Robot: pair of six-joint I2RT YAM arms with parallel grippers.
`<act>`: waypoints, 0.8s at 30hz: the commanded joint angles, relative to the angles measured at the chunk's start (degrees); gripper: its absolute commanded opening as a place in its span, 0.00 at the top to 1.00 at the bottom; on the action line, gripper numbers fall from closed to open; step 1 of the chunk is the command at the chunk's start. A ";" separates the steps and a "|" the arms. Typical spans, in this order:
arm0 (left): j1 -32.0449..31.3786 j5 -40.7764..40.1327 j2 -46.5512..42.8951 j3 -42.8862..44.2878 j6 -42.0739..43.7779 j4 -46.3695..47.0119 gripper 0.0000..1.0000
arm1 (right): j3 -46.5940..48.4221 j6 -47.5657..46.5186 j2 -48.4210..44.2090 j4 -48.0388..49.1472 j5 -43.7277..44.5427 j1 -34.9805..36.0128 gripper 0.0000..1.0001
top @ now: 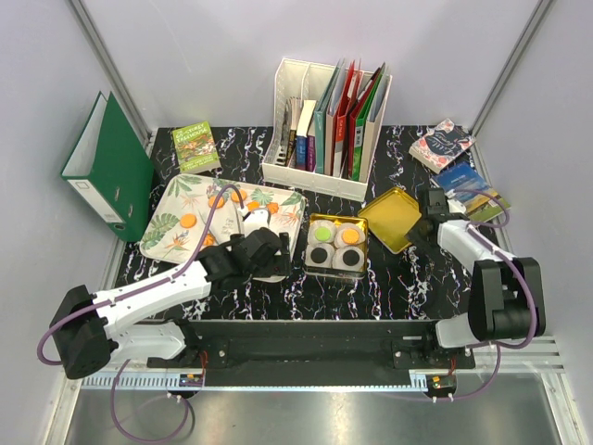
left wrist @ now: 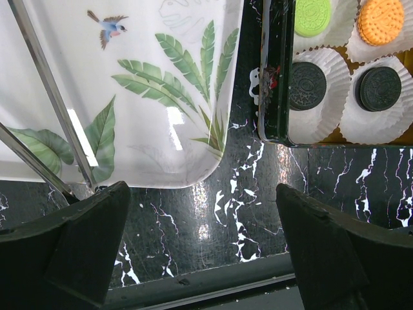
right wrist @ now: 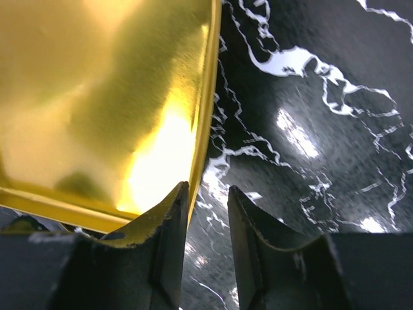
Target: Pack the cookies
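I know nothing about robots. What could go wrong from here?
The right gripper has its jaws narrowly apart at the rim of the gold lid; closing there may pinch only the edge, so the lid might slip. The left gripper hangs wide open near the tin; a sideways swing could knock it and jostle the cookies in their paper cups.

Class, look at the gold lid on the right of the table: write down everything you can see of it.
The gold lid is a rounded square of shiny, metal-looking sheet with a low raised rim, hollow side up and empty. It sits on the black marbled table, turned cornerwise, just right of the open tin. The right gripper is at its right edge, one finger at the rim, jaws slightly apart.
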 commanded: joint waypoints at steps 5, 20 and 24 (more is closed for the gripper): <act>-0.17 0.33 -1.07 0.10 -0.28 2.92 0.01 | 3.98 -0.45 7.11 3.48 1.14 -0.17 0.62; -0.17 0.42 -0.63 0.36 -0.37 3.01 0.01 | 1.70 -0.80 7.66 4.97 3.51 -0.17 0.93; -0.17 0.33 0.07 0.71 -0.19 2.92 0.01 | 0.56 0.16 3.53 4.01 5.18 -0.26 0.98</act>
